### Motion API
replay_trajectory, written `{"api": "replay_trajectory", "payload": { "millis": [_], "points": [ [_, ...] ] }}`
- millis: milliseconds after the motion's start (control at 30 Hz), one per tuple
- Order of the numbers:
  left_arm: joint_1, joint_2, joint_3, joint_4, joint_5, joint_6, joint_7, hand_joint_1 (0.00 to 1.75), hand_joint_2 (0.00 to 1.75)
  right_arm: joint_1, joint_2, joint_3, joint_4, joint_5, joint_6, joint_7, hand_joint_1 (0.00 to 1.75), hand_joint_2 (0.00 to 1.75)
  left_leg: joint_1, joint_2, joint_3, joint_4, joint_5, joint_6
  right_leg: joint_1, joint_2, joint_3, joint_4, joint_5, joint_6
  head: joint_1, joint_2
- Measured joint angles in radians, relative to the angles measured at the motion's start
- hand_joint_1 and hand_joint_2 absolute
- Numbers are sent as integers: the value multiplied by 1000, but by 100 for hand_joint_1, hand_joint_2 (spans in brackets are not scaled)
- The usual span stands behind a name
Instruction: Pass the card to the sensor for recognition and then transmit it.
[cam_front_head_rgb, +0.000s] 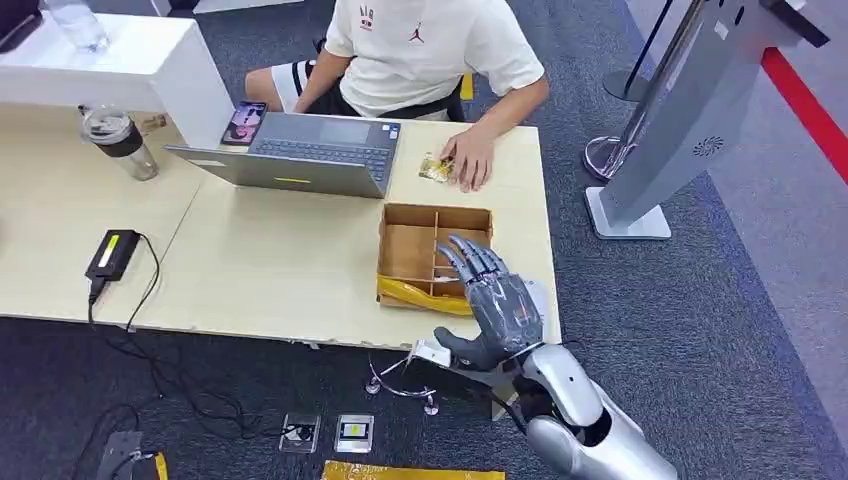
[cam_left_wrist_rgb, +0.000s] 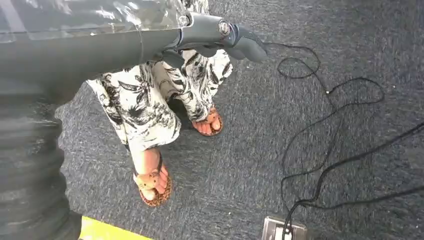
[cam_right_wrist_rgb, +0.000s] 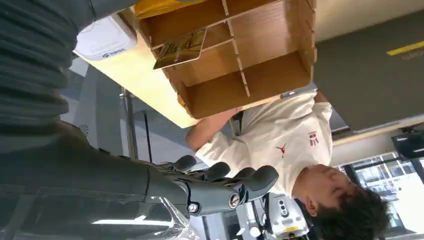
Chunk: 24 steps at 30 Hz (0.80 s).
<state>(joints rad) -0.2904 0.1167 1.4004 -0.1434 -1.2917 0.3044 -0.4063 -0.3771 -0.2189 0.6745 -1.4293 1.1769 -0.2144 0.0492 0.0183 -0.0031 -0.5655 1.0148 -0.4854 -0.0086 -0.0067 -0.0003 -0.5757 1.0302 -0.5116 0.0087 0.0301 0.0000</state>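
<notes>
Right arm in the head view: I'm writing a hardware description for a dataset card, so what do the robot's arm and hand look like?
The right arm is glossy silver with rounded shells and a dark gap at the joint. The right hand is dark grey, with slim segmented fingers and a thicker thumb. In the right wrist view a grey ribbed cover sits behind the hand, with round silver screws at the knuckles.

A grey laptop (cam_front_head_rgb: 300, 152) sat open at upper centre of the head view, with a lidded cup (cam_front_head_rgb: 120, 141) at upper left. A black power adapter (cam_front_head_rgb: 112, 254) lay at left. A seated person (cam_front_head_rgb: 420, 55) in a cream shirt occupied top centre.
</notes>
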Motion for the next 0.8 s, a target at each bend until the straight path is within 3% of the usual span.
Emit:
{"api": "replay_trajectory", "payload": {
  "millis": [300, 500, 800],
  "points": [
    [-15, -4, -20, 0, -12, 2, 16, 0, 175, -31, 15, 5, 109, 1, 13, 31, 0, 175, 0, 0, 0, 0, 0, 0, 0, 0, -1, 0, 0, 0, 0, 0],
    [-24, -11, -24, 0, -9, 9, 21, 0, 175, -76, 12, -10, 185, -32, 14, -37, 0, 175, 0, 0, 0, 0, 0, 0, 0, 1, 0, 0, 0, 0, 1, 0],
    [-24, -14, -28, 0, -6, 11, 21, 0, 175, -94, 10, -31, 238, -37, 11, -43, 0, 175, 0, 0, 0, 0, 0, 0, 0, 1, -1, 0, 0, 0, 0, 0]
  ]
}}
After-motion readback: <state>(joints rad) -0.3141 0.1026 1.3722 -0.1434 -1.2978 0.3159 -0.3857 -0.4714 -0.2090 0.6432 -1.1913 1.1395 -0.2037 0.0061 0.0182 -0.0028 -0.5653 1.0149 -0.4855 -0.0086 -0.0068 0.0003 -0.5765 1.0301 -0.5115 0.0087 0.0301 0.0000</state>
